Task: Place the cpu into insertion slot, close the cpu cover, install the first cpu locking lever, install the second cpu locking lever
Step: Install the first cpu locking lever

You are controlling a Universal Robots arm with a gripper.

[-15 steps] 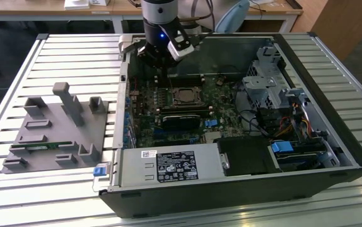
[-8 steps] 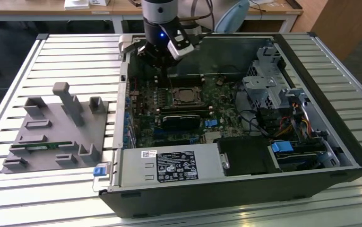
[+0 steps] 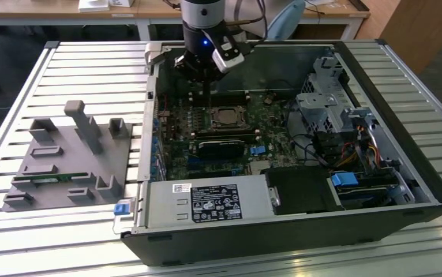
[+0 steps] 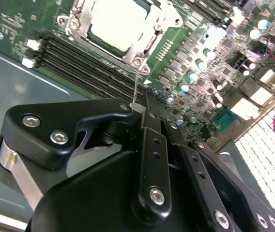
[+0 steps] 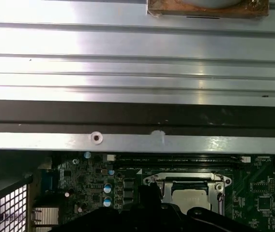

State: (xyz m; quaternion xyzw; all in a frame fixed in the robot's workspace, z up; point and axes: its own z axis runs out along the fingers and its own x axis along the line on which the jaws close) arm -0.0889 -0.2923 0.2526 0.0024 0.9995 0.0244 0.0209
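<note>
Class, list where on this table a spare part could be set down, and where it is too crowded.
Free: bare slats of the table between the grey fixture and the table's far edge, and the strip along its near edge. Crowded: inside the computer case, most around the insertion slot, where the hand hangs.

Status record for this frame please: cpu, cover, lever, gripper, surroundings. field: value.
cpu: seated in the insertion slot, silver top showing
cpu cover: down, framing the cpu
locking lever: thin wire standing off the slot's corner, its end at the fingers
gripper: over the motherboard next to the slot, fingers shut; not gripping the lever; whether touching it, cannot tell
surroundings: open PC case on slatted table; grey fixture tray at the exterior view's left
</note>
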